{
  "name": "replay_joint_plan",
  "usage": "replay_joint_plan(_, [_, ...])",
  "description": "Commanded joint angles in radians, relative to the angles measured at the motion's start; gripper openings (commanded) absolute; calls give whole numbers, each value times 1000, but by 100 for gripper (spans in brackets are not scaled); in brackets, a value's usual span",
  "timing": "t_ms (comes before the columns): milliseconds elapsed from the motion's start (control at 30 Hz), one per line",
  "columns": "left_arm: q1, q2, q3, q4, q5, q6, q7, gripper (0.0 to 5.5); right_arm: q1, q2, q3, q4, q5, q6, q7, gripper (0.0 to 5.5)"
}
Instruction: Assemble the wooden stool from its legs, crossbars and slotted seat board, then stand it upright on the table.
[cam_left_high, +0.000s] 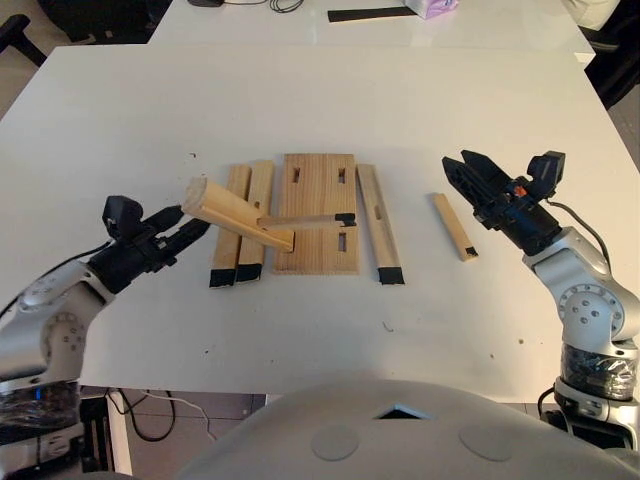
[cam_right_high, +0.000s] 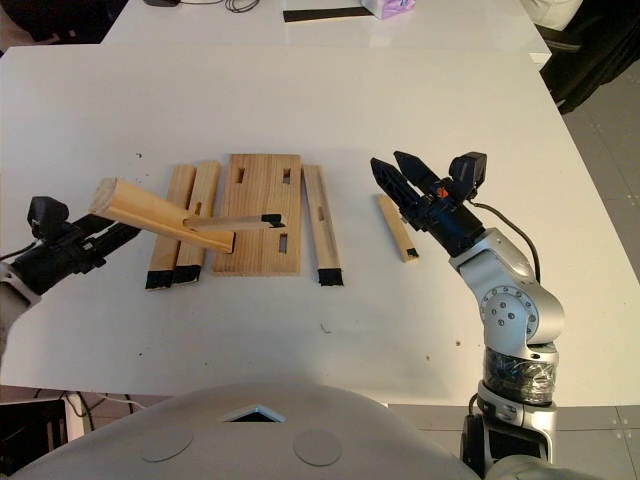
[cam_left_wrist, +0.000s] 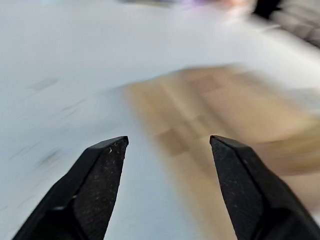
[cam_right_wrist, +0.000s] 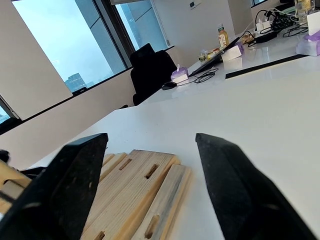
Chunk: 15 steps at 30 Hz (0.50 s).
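The white tabletop (cam_left_high: 320, 100) carries the seat board (cam_left_high: 318, 195) flat at its middle. Two legs (cam_left_high: 226, 262) lie side by side just beside the board toward the left edge, and a third leg (cam_left_high: 380, 225) lies toward the right edge. A tilted leg (cam_left_high: 230, 212) has its low end at the board's near corner, with a thin crossbar (cam_left_high: 300, 221) projecting from it. A short crossbar (cam_left_high: 455, 227) lies farther right. The left jaws gape wide and empty by the tilted leg. The right jaws gape empty near the short crossbar.

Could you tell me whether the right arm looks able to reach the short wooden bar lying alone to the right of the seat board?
Probably yes: the right gripper hovers open close to the short wooden bar, and nothing lies between them.
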Motion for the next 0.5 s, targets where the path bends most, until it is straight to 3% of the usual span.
replay_joint_plan(33, [26, -131, -60, -63, 68, -36, 120, 305, -15, 6, -9, 9, -8, -4, -32, 324])
replay_joint_plan(200, [34, -214, -50, -136, 78, -4, 230, 305, 4, 6, -26, 2, -1, -1, -49, 324])
replay_joint_plan(500, [53, -200, -175, -144, 209, 38, 254, 305, 18, 28, -18, -10, -1, -1, -70, 324])
